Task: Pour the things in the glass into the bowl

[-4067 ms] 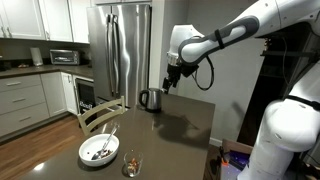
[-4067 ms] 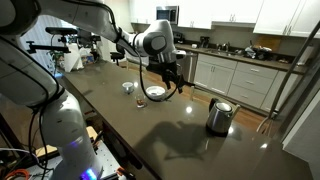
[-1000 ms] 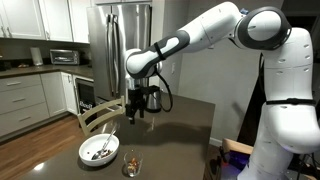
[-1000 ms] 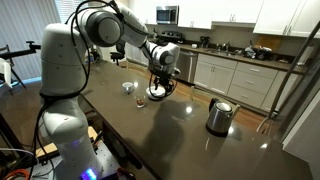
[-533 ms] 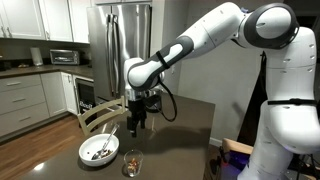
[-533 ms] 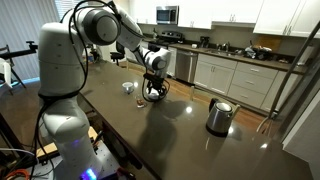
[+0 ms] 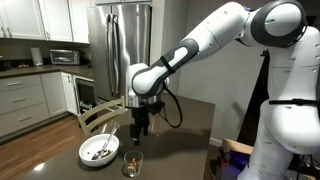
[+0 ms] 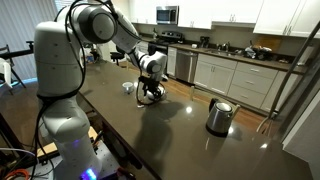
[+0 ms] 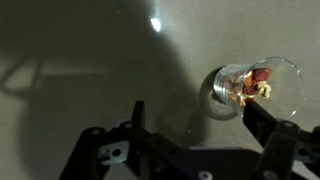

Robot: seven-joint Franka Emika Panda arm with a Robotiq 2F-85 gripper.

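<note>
The small clear glass point(image 7: 131, 163) stands near the table's front edge, with reddish-brown bits point(image 9: 258, 82) inside. It also shows in an exterior view point(image 8: 128, 87) and in the wrist view point(image 9: 252, 90). The white bowl point(image 7: 100, 150), holding dark bits and a utensil, sits beside the glass. My gripper point(image 7: 140, 129) hangs open and empty just above and behind the glass. In the wrist view the open gripper point(image 9: 200, 125) has the glass just off its right finger, not between the fingers. In an exterior view my gripper point(image 8: 148, 93) hides most of the bowl.
A shiny kettle point(image 8: 219, 116) stands on the dark table point(image 8: 170, 135) well away from the glass. A wooden chair point(image 7: 100, 115) is by the bowl's side of the table. A steel fridge point(image 7: 122, 45) and kitchen counters lie beyond.
My arm has swung from beside the kettle toward the bowl and glass and come lower. The gripper stays open. Glass, bowl and kettle have not moved.
</note>
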